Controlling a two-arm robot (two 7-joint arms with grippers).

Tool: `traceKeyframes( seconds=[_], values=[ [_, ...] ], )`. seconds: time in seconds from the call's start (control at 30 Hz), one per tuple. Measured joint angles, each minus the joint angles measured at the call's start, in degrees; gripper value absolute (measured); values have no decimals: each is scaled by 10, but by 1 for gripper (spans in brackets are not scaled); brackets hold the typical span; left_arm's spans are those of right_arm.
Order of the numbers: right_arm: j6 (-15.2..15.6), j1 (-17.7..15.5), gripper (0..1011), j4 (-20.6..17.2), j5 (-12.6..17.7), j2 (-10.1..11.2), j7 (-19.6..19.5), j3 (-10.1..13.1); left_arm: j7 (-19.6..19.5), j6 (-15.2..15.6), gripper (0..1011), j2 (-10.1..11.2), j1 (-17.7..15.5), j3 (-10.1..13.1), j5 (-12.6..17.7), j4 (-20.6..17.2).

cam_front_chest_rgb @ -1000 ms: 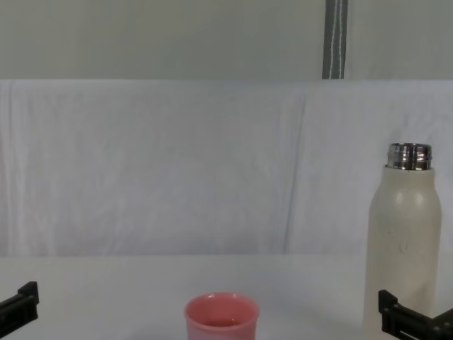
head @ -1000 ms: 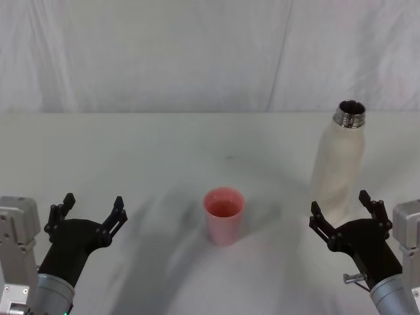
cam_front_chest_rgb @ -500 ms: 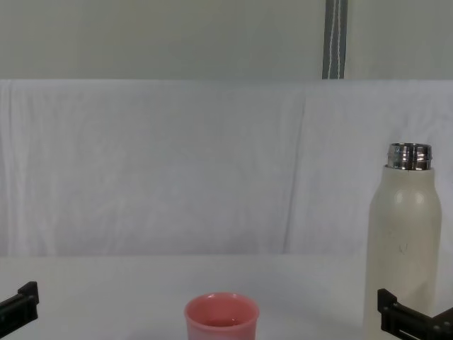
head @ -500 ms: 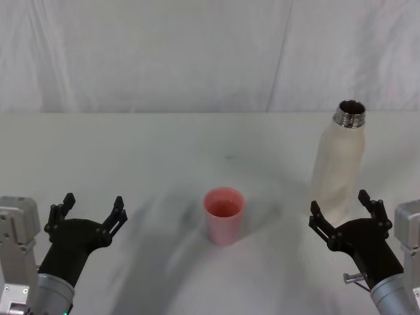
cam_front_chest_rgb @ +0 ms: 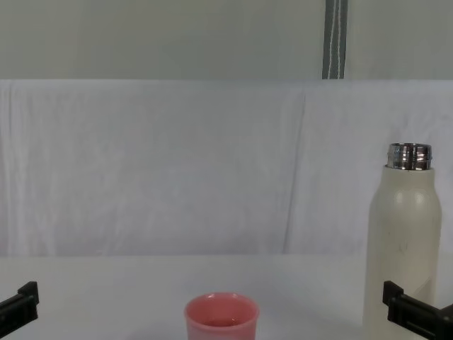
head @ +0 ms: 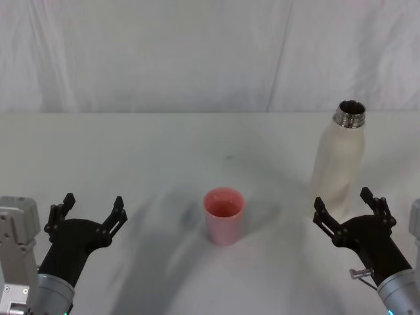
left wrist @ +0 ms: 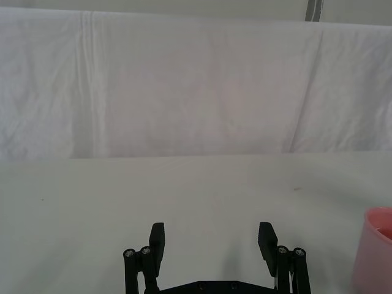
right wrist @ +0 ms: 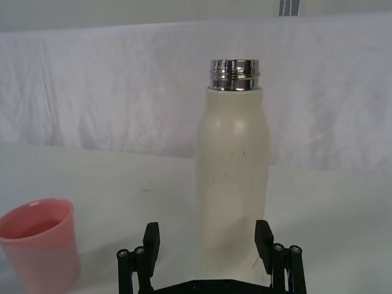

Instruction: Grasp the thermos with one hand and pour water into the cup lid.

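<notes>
The thermos [head: 338, 161] [right wrist: 233, 165] [cam_front_chest_rgb: 403, 244] stands upright and uncapped at the table's right side, cream-white with a shiny steel neck. My right gripper [head: 351, 210] [right wrist: 207, 245] sits just in front of it, open, fingers not touching the bottle. The pink cup lid [head: 224, 215] [cam_front_chest_rgb: 221, 319] [right wrist: 38, 248] stands upright near the table's middle, left of the thermos. My left gripper [head: 88, 210] [left wrist: 211, 242] rests open near the front left, well away from the cup lid [left wrist: 373, 257], with nothing between its fingers.
A white cloth hangs as a backdrop behind the table. Bare table lies between the two grippers and behind the cup lid.
My right gripper has shifted slightly to the right, staying in front of the thermos. The left arm, thermos and cup lid have not moved.
</notes>
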Motion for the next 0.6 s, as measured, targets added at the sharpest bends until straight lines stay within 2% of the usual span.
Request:
traceKeyframes(
  seconds=[0.27, 0.6],
  values=[
    [4, 22, 1003, 18, 13, -3, 30, 13, 0, 0, 1001, 0, 0, 0, 0, 0],
    [7, 52, 1003, 44, 23, -1, 50, 17, 0, 0, 1001, 0, 0, 0, 0, 0]
  ],
)
